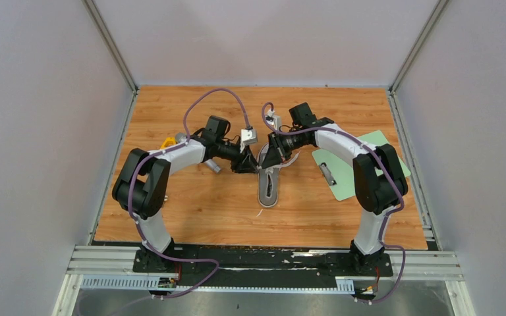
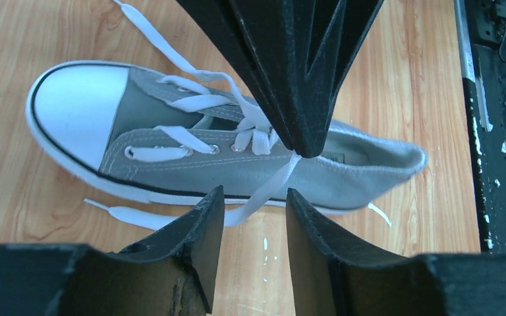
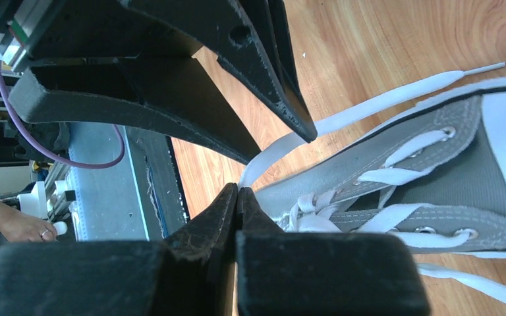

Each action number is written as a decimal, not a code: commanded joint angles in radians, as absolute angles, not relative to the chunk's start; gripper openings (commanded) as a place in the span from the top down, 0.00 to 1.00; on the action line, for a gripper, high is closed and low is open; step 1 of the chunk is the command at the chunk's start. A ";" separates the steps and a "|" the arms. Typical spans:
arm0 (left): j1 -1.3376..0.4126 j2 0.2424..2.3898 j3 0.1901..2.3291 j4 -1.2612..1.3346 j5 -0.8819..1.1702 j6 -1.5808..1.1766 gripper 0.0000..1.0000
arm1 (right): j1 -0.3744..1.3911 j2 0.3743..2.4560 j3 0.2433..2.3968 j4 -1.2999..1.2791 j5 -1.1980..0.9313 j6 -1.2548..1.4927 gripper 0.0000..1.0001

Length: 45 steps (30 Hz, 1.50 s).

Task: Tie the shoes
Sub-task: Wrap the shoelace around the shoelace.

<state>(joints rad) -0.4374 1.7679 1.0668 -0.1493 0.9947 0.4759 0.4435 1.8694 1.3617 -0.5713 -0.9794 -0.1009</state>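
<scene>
Wooden table [image 1: 191, 210] lay under me, the grey shoe [image 2: 171, 171] at its middle, heel near and toe far. Both pincers met over its lacing. My right pincer [image 3: 237, 191] was pressed together, seemingly pinching the lace [image 2: 263, 191] at its tip. My left pincer [image 2: 255, 197] stood half spread, that strand running between its fingers ungripped. The lace was threaded, but its ends trailed loose on the wood. I judged the tying barely begun, with no bow and no sure knot.

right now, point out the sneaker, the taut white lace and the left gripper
grey sneaker [image 2: 72, 108], left wrist view, white toe cap
taut white lace [image 2: 282, 172], left wrist view, mid-strand
left gripper [image 2: 253, 197], left wrist view, midway between fingertips
</scene>
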 commanded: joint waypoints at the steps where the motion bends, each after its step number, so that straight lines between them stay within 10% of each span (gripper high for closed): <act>1: -0.444 1.785 1.121 -0.199 1.039 0.541 0.57 | 0.439 1.853 1.362 -0.529 -1.024 -0.081 1.00; 6: -0.452 1.836 1.162 -0.187 1.045 0.476 0.87 | 0.437 1.850 1.356 -0.528 -1.011 -0.081 0.99; 9: -0.451 1.848 1.200 -0.192 1.038 0.422 0.99 | 0.415 1.828 1.357 -0.542 -0.985 -0.093 0.75; 14: -0.451 1.806 1.202 -0.110 1.048 0.235 1.00 | 0.328 1.748 1.406 -0.614 -0.962 -0.224 0.61; 36: -0.451 1.788 1.232 0.153 1.106 -0.271 1.00 | 0.352 1.795 1.487 -0.624 -1.065 -0.352 0.54; 45: -0.451 1.776 1.228 0.167 1.142 -0.285 1.00 | 0.368 1.792 1.455 -0.619 -1.085 -0.356 0.66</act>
